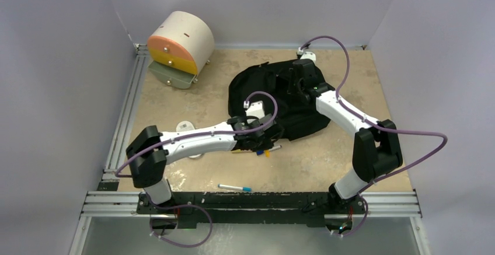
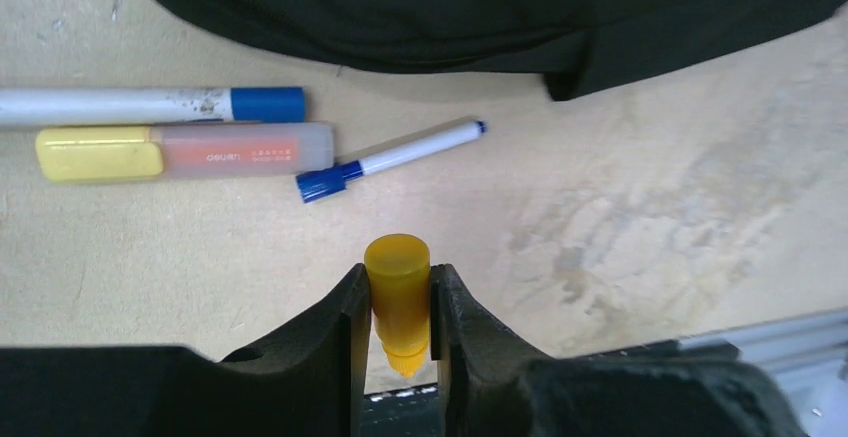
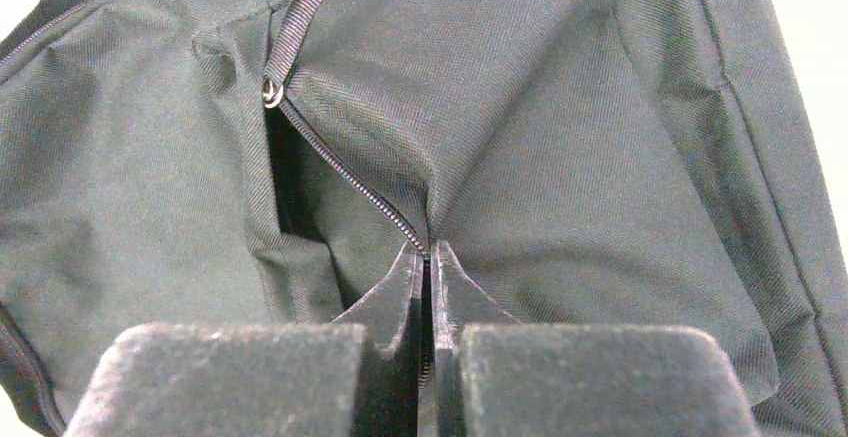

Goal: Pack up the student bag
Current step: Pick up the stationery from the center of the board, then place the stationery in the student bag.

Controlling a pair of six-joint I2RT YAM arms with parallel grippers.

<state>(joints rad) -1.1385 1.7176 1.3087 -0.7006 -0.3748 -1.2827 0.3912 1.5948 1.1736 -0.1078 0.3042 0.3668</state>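
Note:
The student bag [image 1: 251, 83] is a black fabric backpack lying flat at the middle back of the table. Its lower edge fills the top of the left wrist view [image 2: 500, 7]. My right gripper [image 3: 428, 257] is shut on the bag's fabric [image 3: 550, 137] right at the zipper line, beside a gaping pocket slit [image 3: 285, 177]. In the top view this gripper [image 1: 299, 86] sits on the bag's upper right part. My left gripper [image 2: 398, 307] is shut on a short orange marker [image 2: 398, 277], held well above the table in front of the bag.
Beyond the left gripper lie a white marker with a blue cap [image 2: 150, 105], a yellow-capped highlighter [image 2: 190, 152] and a thin blue-capped pen [image 2: 400, 157]. Another pen [image 1: 234, 188] lies near the front rail. A cream-and-orange drawer box [image 1: 178, 45] stands at the back left.

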